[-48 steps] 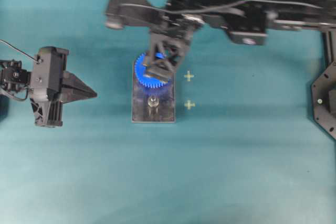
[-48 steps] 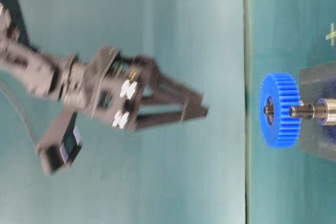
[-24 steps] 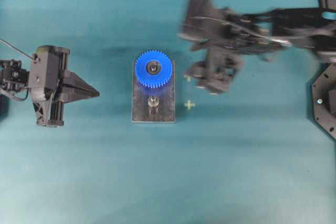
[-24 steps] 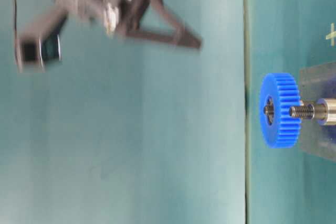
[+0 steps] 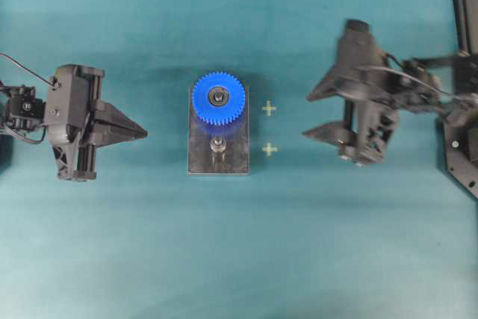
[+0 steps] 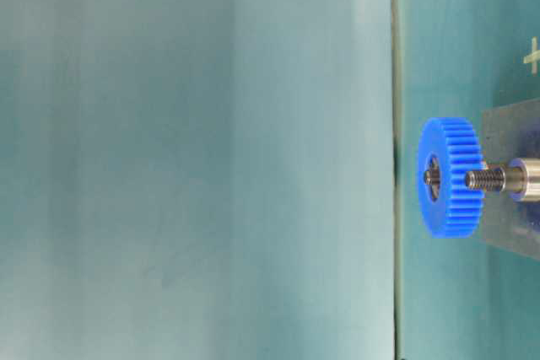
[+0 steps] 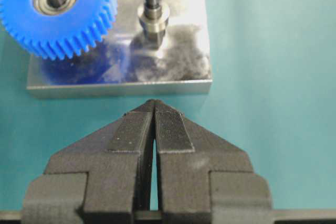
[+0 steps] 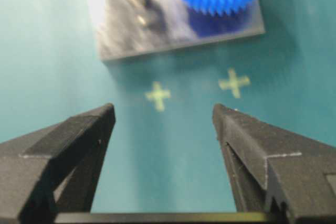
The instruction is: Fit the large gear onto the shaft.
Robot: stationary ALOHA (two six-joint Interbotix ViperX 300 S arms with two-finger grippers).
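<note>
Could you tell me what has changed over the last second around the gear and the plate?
The right gripper has pulled away from over the blue gear toward the right side of the overhead view, jaws open and empty. The gear stayed seated on its peg on the grey plate, the other peg stayed bare, and the left gripper stayed shut at the left.

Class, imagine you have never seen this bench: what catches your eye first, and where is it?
The bright blue gear stands out, seated on a peg at the far end of the grey plate mid-table. A bare silver peg stands beside it. The shut left hand and open right hand flank the plate, both clear of it.
</note>
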